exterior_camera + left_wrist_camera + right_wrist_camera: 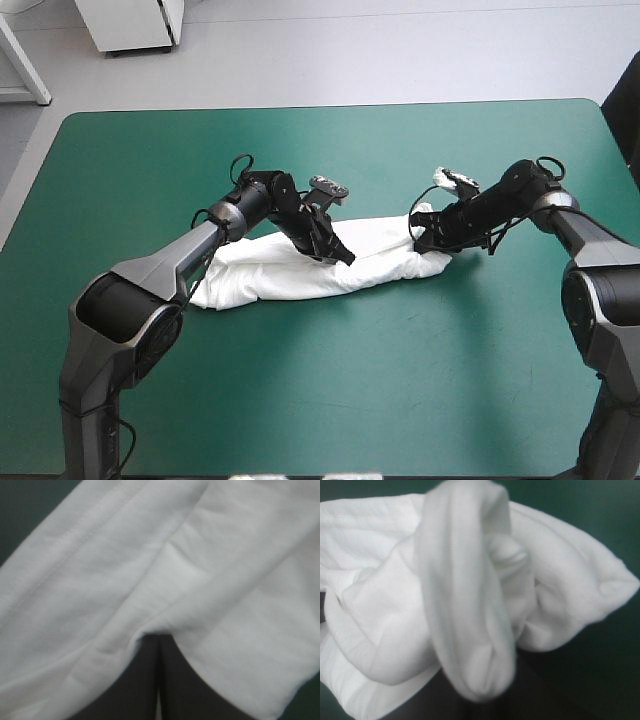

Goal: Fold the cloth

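T-shirt (pixel 290 272): white, bunched into a long rumpled band across the middle of the high view. It slants from lower left up to the right and lies on the teal-green desk (pixel 300 400).
left tool (pixel 338 252): mine, sitting down on the band's middle, right around frame centre. The black fingers are pressed together and their tips rest on the T-shirt, with no cloth pinched between them.
right tool (pixel 425 238): also mine, at the band's right end, right of centre. A fat fold of cloth hangs over it in the wrist view, and it's nearly shut on the cloth.
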